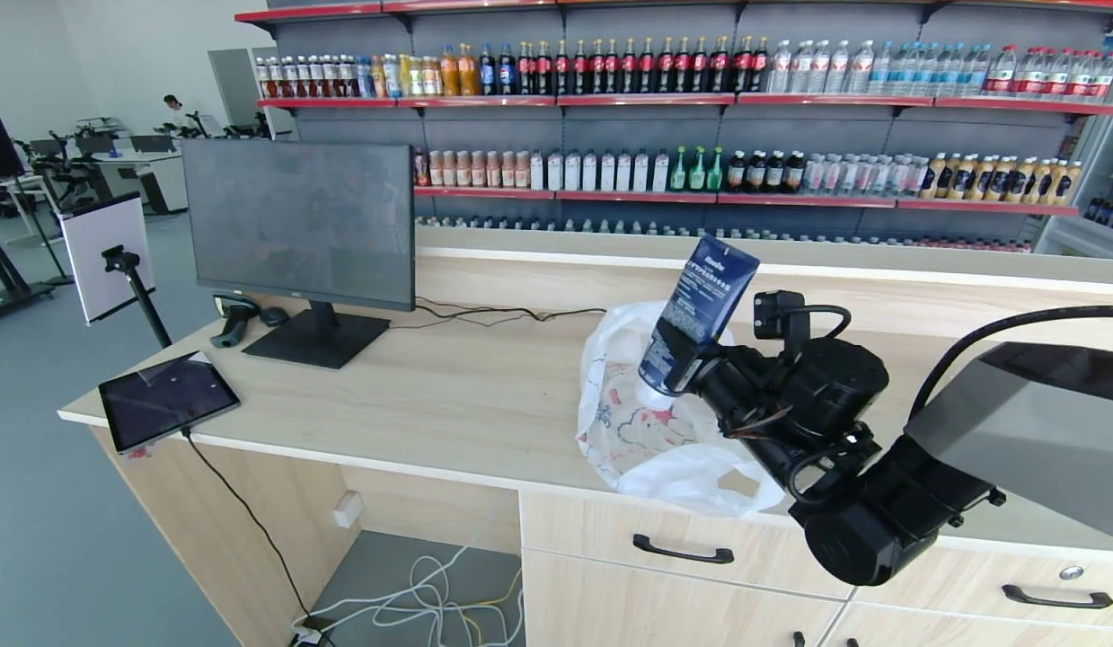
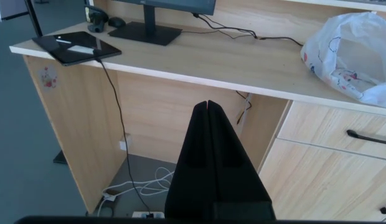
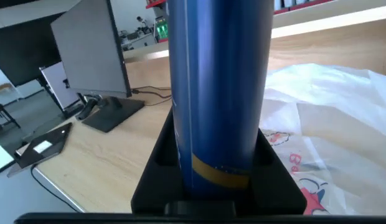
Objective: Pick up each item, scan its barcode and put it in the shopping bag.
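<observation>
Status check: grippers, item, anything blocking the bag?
Right gripper shut on blue tube, tilted, cap end down over white shopping bag. Left gripper shut, empty, low before counter. Monitor, tablet far aside.

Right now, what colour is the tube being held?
The tube is dark blue; head view shows it best.

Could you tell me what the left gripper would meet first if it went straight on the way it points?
Probably the wooden panel under the countertop, which the left gripper points at about level from in front; depth is unclear.
</observation>
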You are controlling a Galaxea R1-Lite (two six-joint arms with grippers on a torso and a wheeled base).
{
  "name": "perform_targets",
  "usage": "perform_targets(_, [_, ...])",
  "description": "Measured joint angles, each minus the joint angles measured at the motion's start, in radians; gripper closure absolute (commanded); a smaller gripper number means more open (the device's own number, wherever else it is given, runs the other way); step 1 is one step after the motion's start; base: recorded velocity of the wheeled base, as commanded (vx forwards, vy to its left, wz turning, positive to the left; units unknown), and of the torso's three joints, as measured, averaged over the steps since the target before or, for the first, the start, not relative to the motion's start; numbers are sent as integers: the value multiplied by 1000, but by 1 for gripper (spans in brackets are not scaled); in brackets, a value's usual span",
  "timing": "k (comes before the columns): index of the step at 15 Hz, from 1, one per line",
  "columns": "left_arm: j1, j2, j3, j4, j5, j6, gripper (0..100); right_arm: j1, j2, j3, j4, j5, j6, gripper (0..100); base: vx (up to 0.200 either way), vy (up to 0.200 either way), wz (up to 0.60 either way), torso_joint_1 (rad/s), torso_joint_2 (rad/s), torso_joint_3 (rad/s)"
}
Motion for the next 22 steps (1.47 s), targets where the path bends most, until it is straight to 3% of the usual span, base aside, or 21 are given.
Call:
perform_targets(4, [1, 0, 0, -1, 0, 0, 100, -2, 64, -49, 2, -73, 149, 100, 0, 0, 0, 0, 0, 0])
perform_targets(8, [1, 0, 0, 0, 0, 0, 100, -6, 132, -113, 59, -73, 226, 100, 0, 0, 0, 0, 0, 0])
perform_targets(14, [0, 0, 0, 0, 0, 1, 100, -43, 265, -306, 204, -50, 280, 100, 0, 0, 0, 0, 0, 0])
perform_targets(22, [0, 0, 0, 0, 0, 2, 100, -79, 320, -431, 403, 36, 305, 100, 0, 0, 0, 0, 0, 0])
